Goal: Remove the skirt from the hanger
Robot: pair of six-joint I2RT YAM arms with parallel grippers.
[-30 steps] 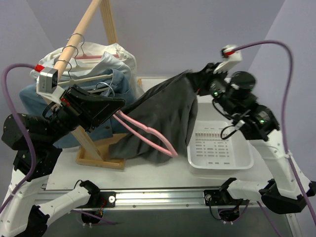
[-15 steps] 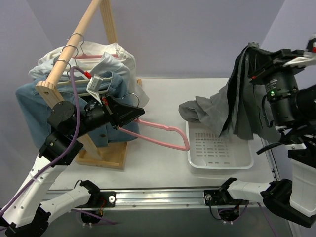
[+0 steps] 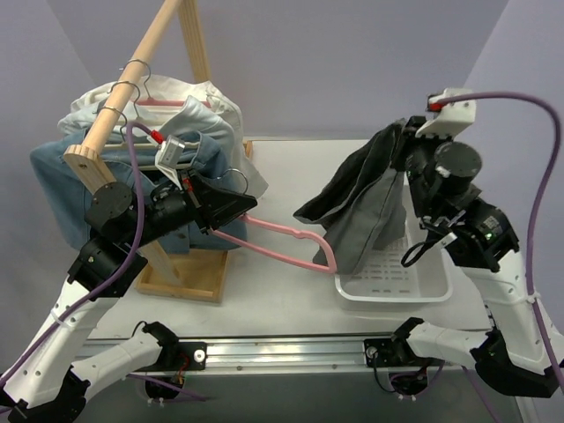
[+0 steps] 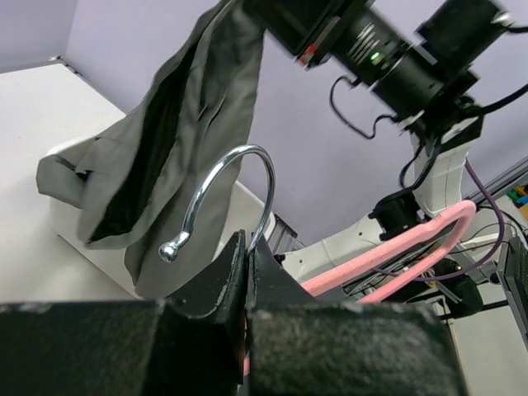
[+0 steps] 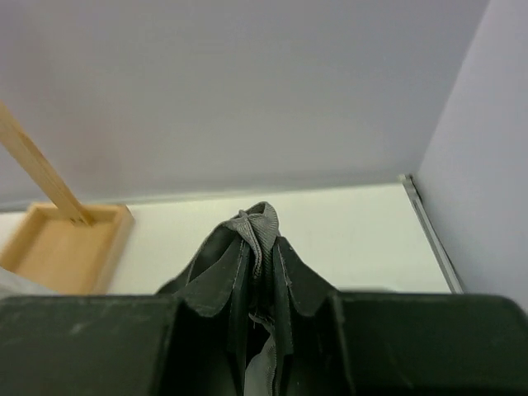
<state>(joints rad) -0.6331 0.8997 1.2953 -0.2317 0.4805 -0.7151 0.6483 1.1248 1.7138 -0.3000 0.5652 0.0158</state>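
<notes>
Skirt (image 3: pixel 366 207): off the hanger, hanging below right gripper (image 5: pixel 257 247), whose jaws pinch its bunched cloth | basket (image 3: pixel 423 284): beneath right gripper, under the draped cloth | hanger (image 3: pixel 282 238): bare, jutting from left gripper (image 4: pixel 248 247), jaws clamped tight at its hook (image 4: pixel 239 165) base

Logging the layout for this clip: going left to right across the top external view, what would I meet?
light blue denim garment → left gripper → pink hanger → dark grey skirt. The white basket is left out, since it overlaps the skirt.
</notes>
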